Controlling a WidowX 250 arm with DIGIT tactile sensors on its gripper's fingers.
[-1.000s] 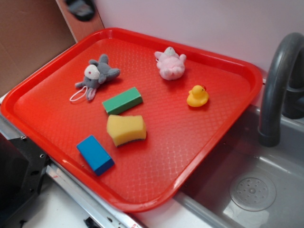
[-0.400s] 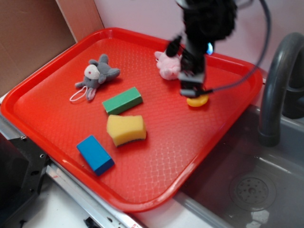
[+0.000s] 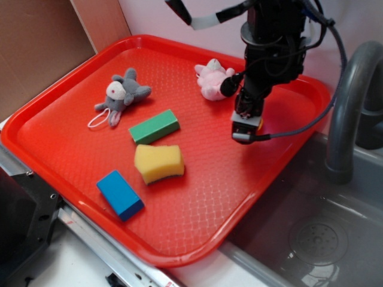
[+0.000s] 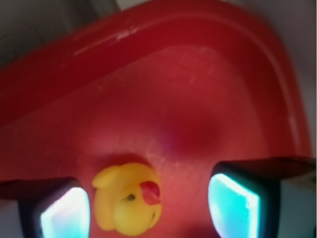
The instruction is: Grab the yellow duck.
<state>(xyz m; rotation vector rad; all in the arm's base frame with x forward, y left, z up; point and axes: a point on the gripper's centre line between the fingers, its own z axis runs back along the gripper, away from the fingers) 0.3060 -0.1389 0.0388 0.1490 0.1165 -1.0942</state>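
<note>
Here, the black robot gripper (image 4: 148,206) hangs with jaws spread wide, holding nothing. The small glossy yellow rubber duck (image 4: 129,199) sits between its fingertips, nearer the left one, on the red plastic tray (image 4: 198,89).

Ext cam: high, oblique over red tray (image 3: 72,161). Wrist cam: close, facing down; both share tray corner.

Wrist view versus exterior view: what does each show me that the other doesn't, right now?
Only the wrist view shows the small glossy yellow rubber duck, lying between the open gripper fingers, nearer the one at the picture's left. Only the exterior view shows the grey plush mouse, pink plush toy, green block, yellow sponge, blue block and grey sink faucet; there the arm hides the duck. Both show the red plastic tray.
</note>
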